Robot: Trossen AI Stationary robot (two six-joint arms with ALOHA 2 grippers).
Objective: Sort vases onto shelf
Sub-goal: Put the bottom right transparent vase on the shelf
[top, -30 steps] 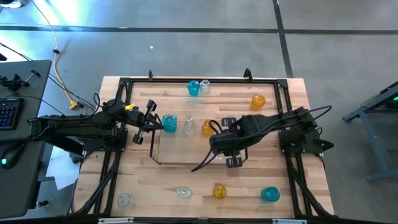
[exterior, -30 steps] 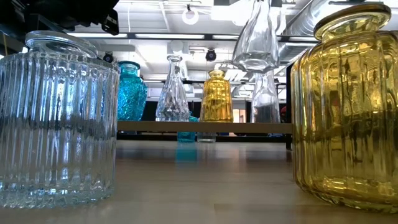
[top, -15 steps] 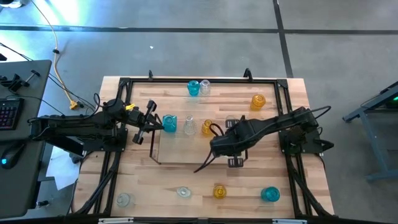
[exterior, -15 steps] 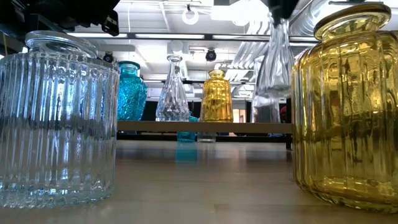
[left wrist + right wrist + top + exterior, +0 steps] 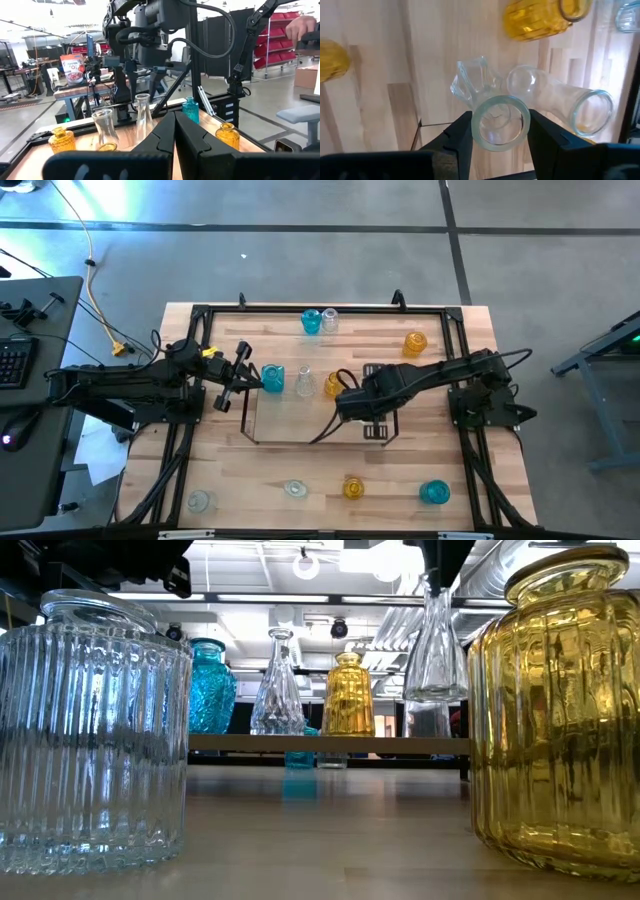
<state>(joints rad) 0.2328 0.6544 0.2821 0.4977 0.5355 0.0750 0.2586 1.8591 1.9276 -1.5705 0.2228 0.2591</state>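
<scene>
We are carrying a clear vase (image 5: 436, 650) in our right gripper (image 5: 500, 131), the two fingers clamped on either side of its round rim. The vase is hanging upright, neck up and wide foot down, so its long axis is running straight down from the hand. It is hovering above the shelf (image 5: 330, 744), not yet touching the wood.

The shelf board is lying directly beneath the vase, at the right end of the row (blue vase (image 5: 207, 688), a tall clear one (image 5: 278, 685) and an amber one (image 5: 348, 695) are already standing there). Another clear vase (image 5: 427, 710) is showing just under and behind ours, so we judge the lowering needs a bare spot beside it, not on top of it.

Our left gripper (image 5: 238, 372) is waiting closed and empty at the shelf's left end, well away; the right arm is plainly the nearer one for this placement.
</scene>
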